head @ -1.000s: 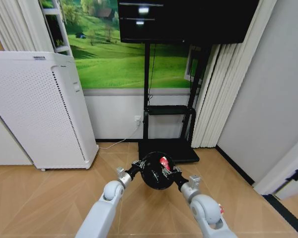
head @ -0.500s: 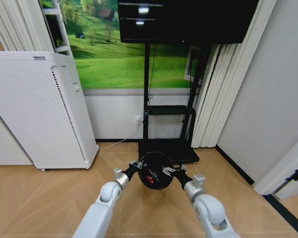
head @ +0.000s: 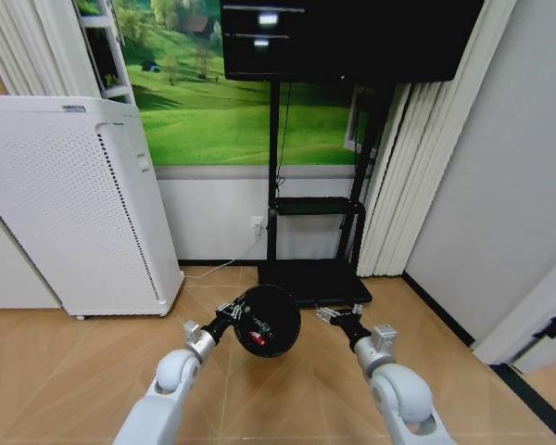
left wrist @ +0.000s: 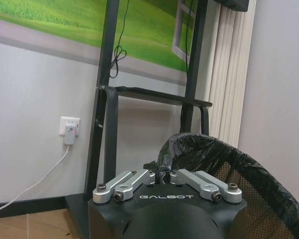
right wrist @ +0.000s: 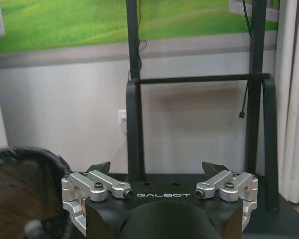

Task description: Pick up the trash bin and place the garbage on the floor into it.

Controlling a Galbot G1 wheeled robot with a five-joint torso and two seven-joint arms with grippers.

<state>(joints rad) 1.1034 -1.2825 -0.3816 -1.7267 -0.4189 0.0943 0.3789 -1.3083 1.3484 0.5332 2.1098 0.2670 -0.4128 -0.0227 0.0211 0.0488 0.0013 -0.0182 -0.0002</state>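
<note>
Bin (head: 268, 321) now hangs from the left gripper (head: 233, 311) alone.

The left gripper's fingers are pinched together on the bin's lined rim, seen close in the left wrist view (left wrist: 162, 175), and the bin sits left of where both arms held it a second ago. The right gripper (head: 332, 315) has let go: its fingers stand apart and empty, just beside the bin. A red piece (head: 257, 338) lies inside. With one arm freed, the robot looks set to gather remaining garbage.
</note>
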